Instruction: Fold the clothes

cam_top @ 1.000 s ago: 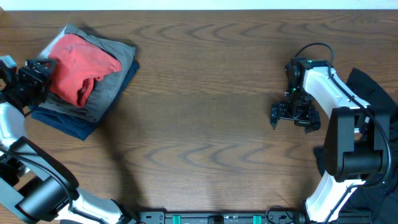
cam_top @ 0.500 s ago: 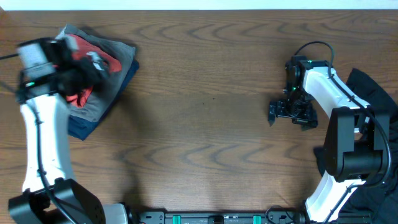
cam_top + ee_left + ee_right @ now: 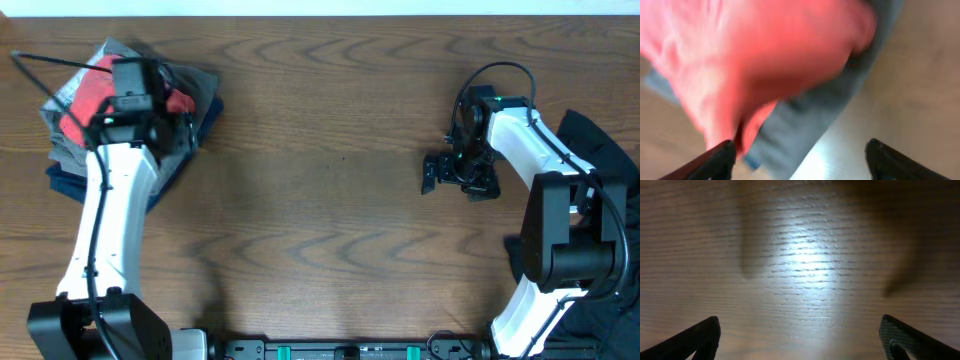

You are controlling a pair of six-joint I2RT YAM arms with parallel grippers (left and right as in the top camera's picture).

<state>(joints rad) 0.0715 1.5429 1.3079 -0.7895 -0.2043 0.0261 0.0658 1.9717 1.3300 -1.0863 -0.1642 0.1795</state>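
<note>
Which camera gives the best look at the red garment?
Overhead: the red garment sits sharp atop the folded pile, partly under the left arm. Left wrist shows it close but blurred; right wrist shows only table.

Stacked clothes (image 3: 62, 155), red garment (image 3: 78, 100) on top
</note>
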